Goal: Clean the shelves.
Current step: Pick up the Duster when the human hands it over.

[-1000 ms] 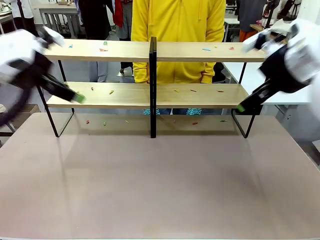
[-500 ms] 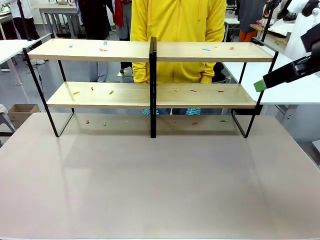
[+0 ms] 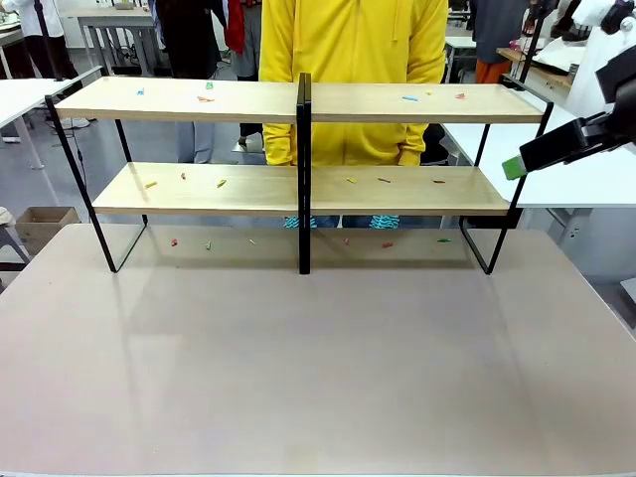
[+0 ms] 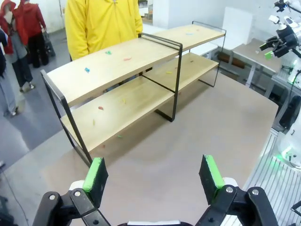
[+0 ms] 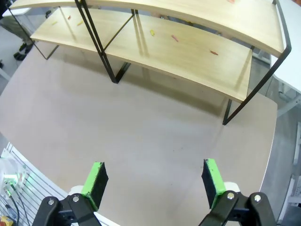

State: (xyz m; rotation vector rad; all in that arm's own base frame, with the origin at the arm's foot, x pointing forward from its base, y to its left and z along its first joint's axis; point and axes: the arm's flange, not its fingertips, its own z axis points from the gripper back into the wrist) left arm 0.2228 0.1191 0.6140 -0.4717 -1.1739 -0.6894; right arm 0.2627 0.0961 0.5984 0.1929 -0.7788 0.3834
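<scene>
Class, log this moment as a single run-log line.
left gripper: open, empty | right gripper: open, empty | shelves: coloured scraps on both boards | person: behind shelves

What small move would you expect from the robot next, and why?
Probably easing the right hand in over the lower board of the shelves: it hangs open and empty just off their right end, and coloured scraps lie nearest there.

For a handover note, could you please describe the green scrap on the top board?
On the shelves, take the upper board, left of the black centre post. The green scrap lies by its far edge; the red scrap sits just nearer, the blue scrap further left.
</scene>
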